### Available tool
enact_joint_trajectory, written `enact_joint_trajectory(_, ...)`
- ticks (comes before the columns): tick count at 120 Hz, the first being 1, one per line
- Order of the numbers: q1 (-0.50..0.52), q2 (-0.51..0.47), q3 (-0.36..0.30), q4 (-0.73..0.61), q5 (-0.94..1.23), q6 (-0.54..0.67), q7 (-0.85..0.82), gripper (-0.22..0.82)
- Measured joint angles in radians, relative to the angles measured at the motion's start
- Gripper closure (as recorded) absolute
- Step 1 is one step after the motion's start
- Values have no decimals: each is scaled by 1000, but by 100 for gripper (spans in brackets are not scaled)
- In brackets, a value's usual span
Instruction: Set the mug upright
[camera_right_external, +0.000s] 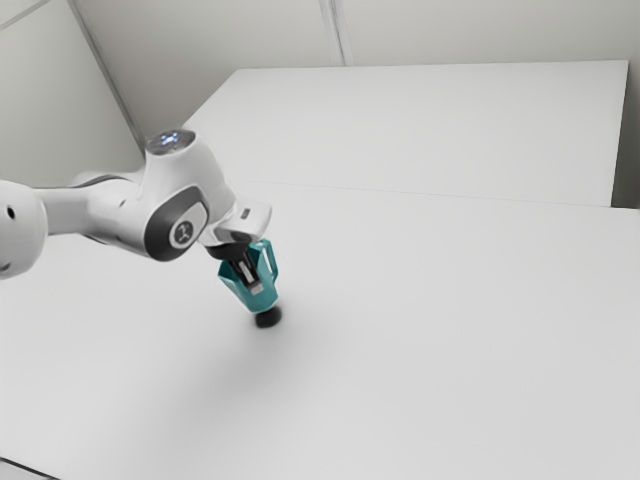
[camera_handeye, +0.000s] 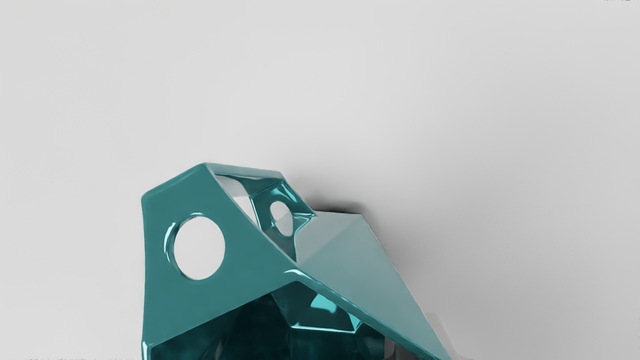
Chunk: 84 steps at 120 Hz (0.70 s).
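Observation:
My gripper (camera_right_external: 250, 277) points down at the teal mug (camera_right_external: 262, 297) in the exterior view, one finger against the mug's near side. The mug is tilted, its open end up toward the hand, its handle on the exterior view's right and its base low, just above a dark round patch on the table. In the wrist view the faceted mug (camera_handeye: 200, 310) shows its open mouth and the handle with a round hole. The gripper (camera_handeye: 419, 347) is shut on the mug's wall, one finger inside the mouth and one outside; the fingertips are mostly hidden.
The white table (camera_right_external: 450, 340) extends around the mug on all sides. Another white surface (camera_right_external: 420, 130) lies beyond it, with pale walls behind. A dark thin edge (camera_right_external: 30, 468) crosses the exterior view's lower left corner.

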Motion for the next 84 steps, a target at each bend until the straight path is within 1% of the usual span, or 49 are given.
enact_joint_trajectory(27,1,29,-17,-13,0,19,-96,78)
enact_joint_trajectory(84,1,66,-30,-13,0,-1,-237,78)
